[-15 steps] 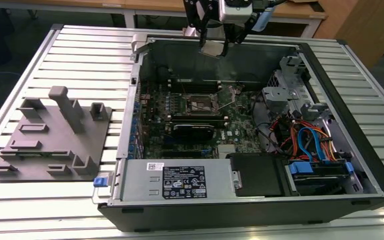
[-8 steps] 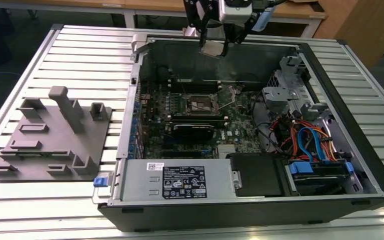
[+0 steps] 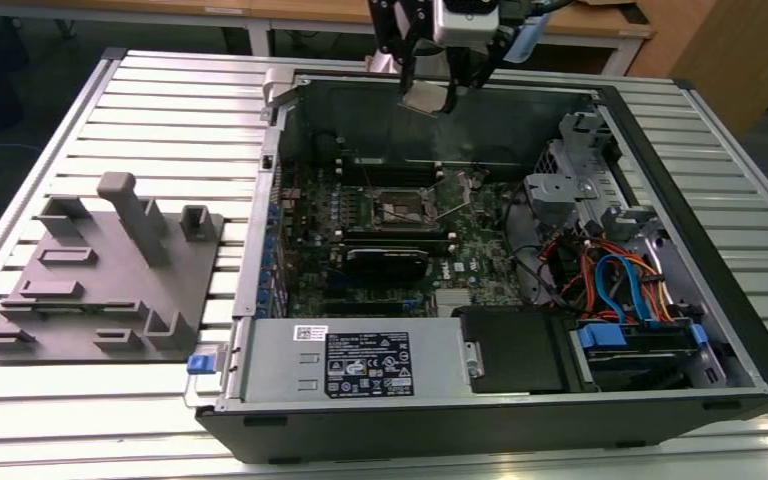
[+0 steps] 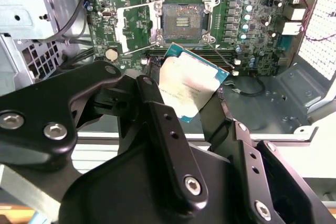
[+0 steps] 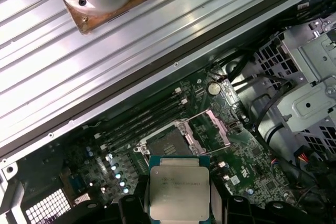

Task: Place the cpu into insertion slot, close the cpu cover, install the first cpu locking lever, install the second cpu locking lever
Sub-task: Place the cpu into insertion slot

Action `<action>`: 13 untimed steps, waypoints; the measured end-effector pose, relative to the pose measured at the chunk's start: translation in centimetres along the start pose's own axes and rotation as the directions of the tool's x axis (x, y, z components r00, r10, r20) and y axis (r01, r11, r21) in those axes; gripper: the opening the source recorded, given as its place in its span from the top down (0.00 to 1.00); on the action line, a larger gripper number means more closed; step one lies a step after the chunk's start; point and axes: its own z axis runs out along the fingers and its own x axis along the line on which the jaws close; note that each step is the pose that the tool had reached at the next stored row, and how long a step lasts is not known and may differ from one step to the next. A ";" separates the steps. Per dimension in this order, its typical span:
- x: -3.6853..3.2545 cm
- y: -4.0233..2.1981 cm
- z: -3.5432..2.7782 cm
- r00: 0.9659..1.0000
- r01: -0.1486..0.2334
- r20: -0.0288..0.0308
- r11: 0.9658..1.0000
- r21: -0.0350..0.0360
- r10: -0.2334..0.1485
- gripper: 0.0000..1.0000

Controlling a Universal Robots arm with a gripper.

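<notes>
While aloft, cpu [image 5: 179,191] within claw [image 5: 178,204]

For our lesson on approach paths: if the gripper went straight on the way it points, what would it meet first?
The gripper, carrying the cpu, would likely meet the green motherboard close beside the open insertion slot; depth is unclear.

Printed labels are noted on the power-supply box [image 3: 344,365] and faint print on the cpu [image 5: 178,186]; nothing is legible.
</notes>
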 end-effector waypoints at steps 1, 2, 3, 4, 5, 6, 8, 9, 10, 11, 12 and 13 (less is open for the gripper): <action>0.00 0.00 0.00 1.000 -0.007 0.001 1.000 0.000 0.007 0.46; 0.00 0.00 0.00 1.000 -0.015 0.001 1.000 0.000 0.015 0.46; 0.00 0.00 0.00 1.000 -0.022 0.002 1.000 0.000 0.022 0.46; 0.00 0.00 0.00 1.000 -0.028 0.003 1.000 0.000 0.028 0.46; 0.00 0.00 0.01 0.999 -0.034 0.003 0.999 0.000 0.034 0.46; 0.00 0.00 0.01 0.999 -0.041 0.004 0.999 -0.001 0.041 0.46; 0.00 0.00 0.02 0.999 -0.054 0.005 0.999 -0.001 0.054 0.46; 0.00 0.00 0.02 0.998 -0.061 0.005 0.998 -0.001 0.061 0.46; 0.00 0.00 0.02 0.998 -0.068 0.006 0.998 -0.001 0.068 0.46; 0.00 0.00 0.03 0.997 -0.075 0.007 0.997 -0.001 0.075 0.46; 0.00 0.00 0.03 0.997 -0.081 0.007 0.997 -0.002 0.081 0.46; 0.00 0.00 0.04 0.996 -0.087 0.008 0.996 -0.002 0.087 0.46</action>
